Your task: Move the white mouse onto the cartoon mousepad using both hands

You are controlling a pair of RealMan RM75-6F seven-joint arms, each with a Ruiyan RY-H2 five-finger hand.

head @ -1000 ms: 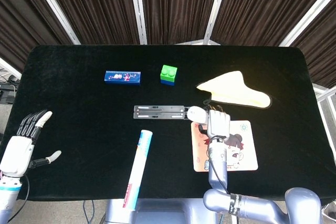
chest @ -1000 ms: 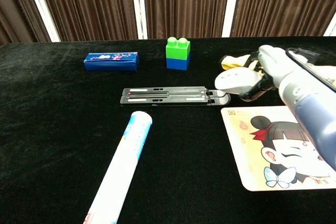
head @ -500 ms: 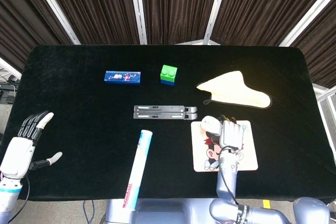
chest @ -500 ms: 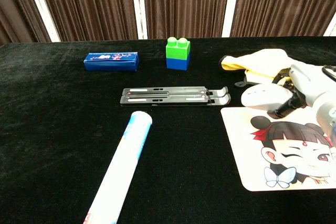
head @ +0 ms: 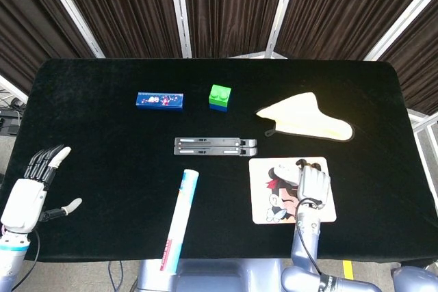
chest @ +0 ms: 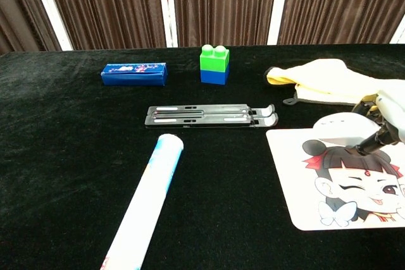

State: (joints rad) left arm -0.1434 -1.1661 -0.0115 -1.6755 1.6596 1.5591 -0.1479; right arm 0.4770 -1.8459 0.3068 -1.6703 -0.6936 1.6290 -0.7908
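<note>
The white mouse (chest: 343, 128) is over the far edge of the cartoon mousepad (chest: 329, 203), which shows a girl's face; I cannot tell whether it touches the pad. My right hand (chest: 387, 120) grips the mouse from the right, at the frame's edge. In the head view the right hand (head: 313, 183) covers the pad's right half (head: 263, 206), and the mouse (head: 285, 170) peeks out at its left. My left hand (head: 29, 192) hovers off the table's near left corner, fingers spread, holding nothing.
A black folding stand (head: 215, 146) lies just beyond the pad. A rolled white tube (head: 179, 220) lies at the front centre. A blue box (head: 160, 100), a green brick (head: 220, 96) and a yellow cloth (head: 304, 120) sit further back.
My right hand has carried the mouse from over the stand's right end, rightwards and nearer, to over the mousepad. The left hand has barely moved.
</note>
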